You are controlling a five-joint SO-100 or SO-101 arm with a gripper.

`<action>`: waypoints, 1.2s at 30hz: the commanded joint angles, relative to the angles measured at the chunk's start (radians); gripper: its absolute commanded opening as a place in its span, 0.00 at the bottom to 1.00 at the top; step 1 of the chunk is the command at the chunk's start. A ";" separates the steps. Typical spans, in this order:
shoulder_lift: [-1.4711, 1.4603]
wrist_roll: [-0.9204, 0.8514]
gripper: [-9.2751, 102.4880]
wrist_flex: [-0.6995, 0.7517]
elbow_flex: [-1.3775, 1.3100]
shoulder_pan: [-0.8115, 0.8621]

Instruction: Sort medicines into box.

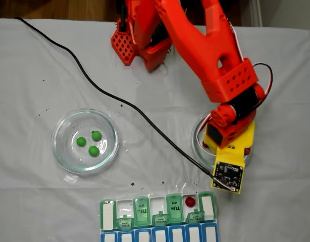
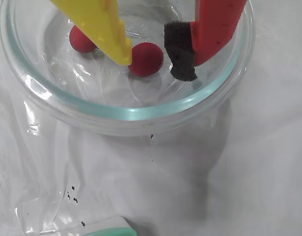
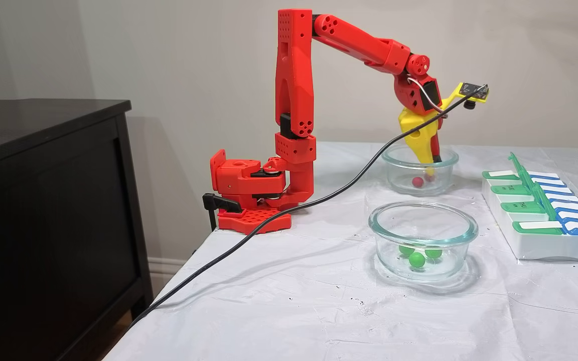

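My gripper (image 2: pixel 153 66) is open and reaches down into a clear glass dish (image 2: pixel 131 114). A dark red ball (image 2: pixel 146 59) lies between the yellow finger (image 2: pixel 106 29) and the red finger's black pad (image 2: pixel 180 54). The yellow tip is at the ball's side, and a gap shows on the pad side. A second red ball (image 2: pixel 81 39) lies partly behind the yellow finger. In a fixed view the gripper (image 3: pixel 432 159) dips into the far dish (image 3: pixel 419 170). Three green balls (image 1: pixel 89 141) lie in the other dish (image 1: pixel 64 151). The box (image 1: pixel 142 210) holds one red ball (image 1: pixel 190 201) in an open compartment.
A black cable (image 1: pixel 119 106) runs across the white cloth to the wrist camera (image 1: pixel 228 174). The arm's base (image 3: pixel 249 190) is clamped at the table's edge beside a dark cabinet (image 3: pixel 43 200). The blue-and-white row (image 1: pixel 160 236) runs along the box's near side.
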 commanded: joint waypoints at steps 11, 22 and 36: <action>-0.025 0.009 0.21 -0.052 -0.012 -0.035; -0.048 0.008 0.20 -0.084 -0.003 -0.032; -0.055 0.008 0.09 -0.114 0.015 -0.038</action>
